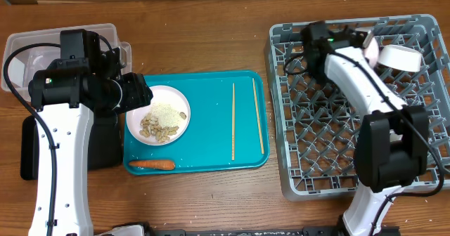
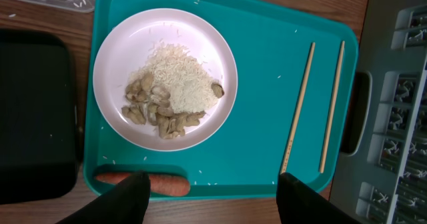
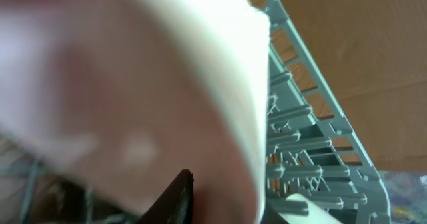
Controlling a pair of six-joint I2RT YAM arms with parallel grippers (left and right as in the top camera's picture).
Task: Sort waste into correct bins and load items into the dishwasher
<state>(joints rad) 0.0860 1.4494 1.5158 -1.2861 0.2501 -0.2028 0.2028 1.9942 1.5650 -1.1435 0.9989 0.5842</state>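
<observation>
Nearest my right wrist camera, the bowl [image 3: 133, 84] fills the view. I judge it light, glazed, slick and chippable, best pinched across its rim. My right claw [image 1: 376, 53] looks clamped on that rim, with the bowl over the dish rack [image 1: 316, 145] toward its 1 o'clock corner. Farther off at 9 o'clock, my left claw [image 2: 213, 201] hangs spread wide and empty, near the carrot [image 2: 170, 183] and plate [image 2: 120, 51].

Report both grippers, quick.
Left gripper: open, holding nothing.
Right gripper: closed on a bowl.
</observation>
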